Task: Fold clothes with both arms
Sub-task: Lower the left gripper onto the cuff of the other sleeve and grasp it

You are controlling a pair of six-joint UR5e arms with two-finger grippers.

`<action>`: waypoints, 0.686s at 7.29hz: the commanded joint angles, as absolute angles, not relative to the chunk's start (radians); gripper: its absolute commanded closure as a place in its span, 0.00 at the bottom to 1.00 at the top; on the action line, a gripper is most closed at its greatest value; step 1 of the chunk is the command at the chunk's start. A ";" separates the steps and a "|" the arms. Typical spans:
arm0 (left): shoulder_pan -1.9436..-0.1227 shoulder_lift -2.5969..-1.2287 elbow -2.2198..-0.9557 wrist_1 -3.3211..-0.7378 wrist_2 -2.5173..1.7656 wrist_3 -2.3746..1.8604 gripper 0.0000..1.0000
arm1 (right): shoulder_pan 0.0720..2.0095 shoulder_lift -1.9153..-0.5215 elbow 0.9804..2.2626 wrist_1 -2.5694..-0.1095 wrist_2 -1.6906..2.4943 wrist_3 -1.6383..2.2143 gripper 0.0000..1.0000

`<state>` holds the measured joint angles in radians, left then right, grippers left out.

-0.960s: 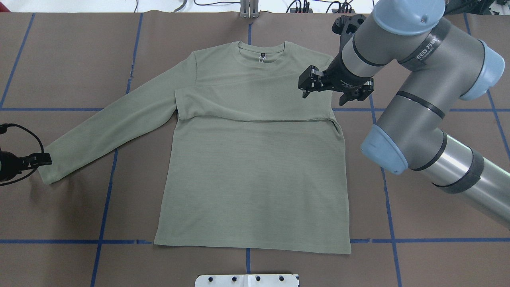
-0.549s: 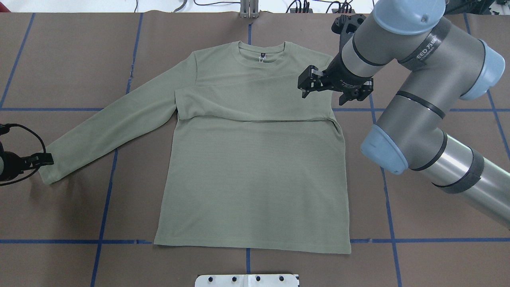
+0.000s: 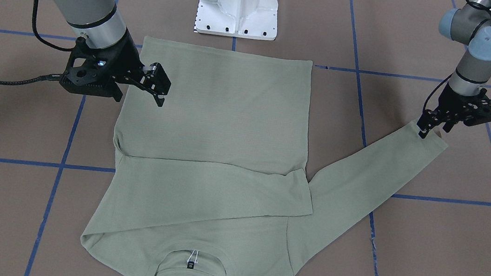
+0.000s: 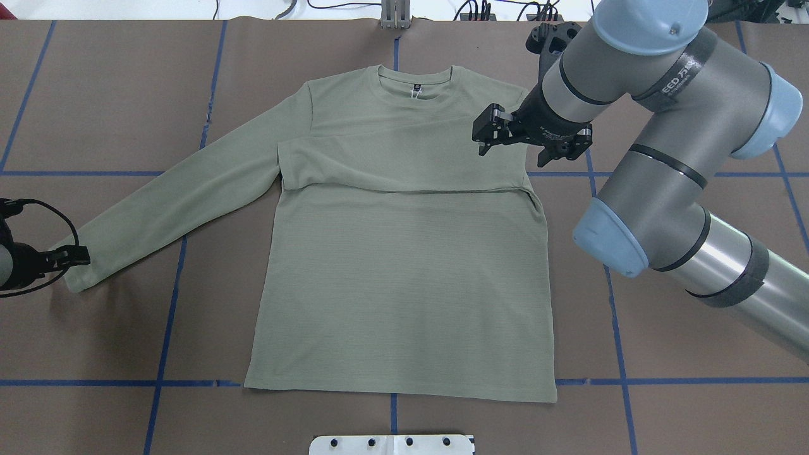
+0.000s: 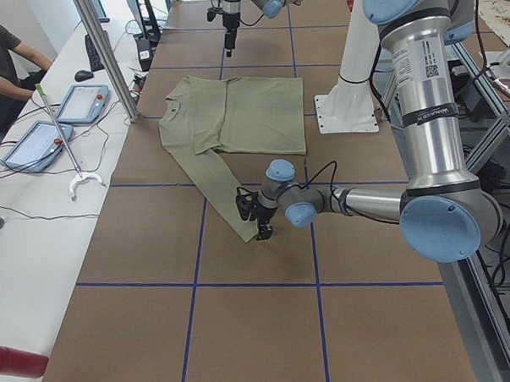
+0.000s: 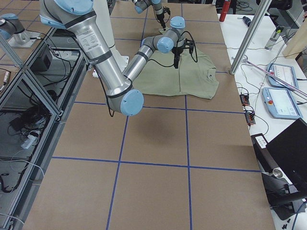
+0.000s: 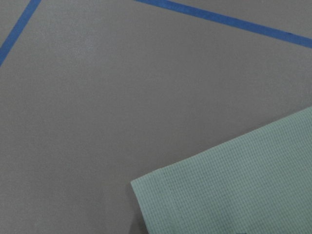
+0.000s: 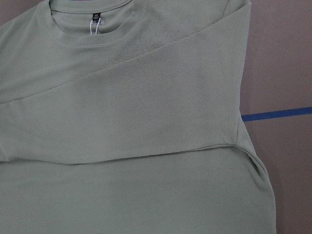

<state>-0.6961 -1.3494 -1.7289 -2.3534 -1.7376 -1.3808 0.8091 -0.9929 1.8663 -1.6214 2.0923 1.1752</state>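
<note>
The sage-green shirt (image 4: 404, 284) lies flat, face up, neckline and black label (image 4: 416, 86) at the far side. One sleeve is folded across the chest (image 4: 404, 161). The other sleeve (image 4: 177, 196) lies stretched out to the overhead view's left. My left gripper (image 4: 81, 256) is low at that sleeve's cuff (image 3: 432, 143), looks open, and holds nothing. The left wrist view shows the cuff corner (image 7: 234, 195) flat on the table. My right gripper (image 4: 485, 138) hovers open and empty above the shirt's shoulder, and it also shows in the front-facing view (image 3: 161, 88).
The brown table (image 4: 95, 95) carries blue tape grid lines (image 4: 622, 381). The white pedestal base (image 3: 238, 6) stands at the robot's edge near the hem. A metal bracket (image 4: 395, 16) and cables sit at the far edge. Tablets (image 5: 82, 101) lie on a side bench.
My left gripper has moved a little to the right, onto the edge of the sleeve cuff. The right gripper and the shirt have hardly moved.
</note>
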 commanded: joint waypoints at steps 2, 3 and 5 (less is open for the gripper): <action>-0.695 -1.348 -1.730 -2.355 -1.735 -1.382 0.36 | 0.819 -0.997 1.882 -1.621 2.105 1.175 0.00; -0.695 -1.348 -1.730 -2.355 -1.735 -1.382 0.41 | 0.819 -0.997 1.882 -1.621 2.105 1.175 0.00; -0.695 -1.348 -1.733 -2.355 -1.735 -1.382 0.47 | 0.822 -0.996 1.885 -1.621 2.106 1.175 0.00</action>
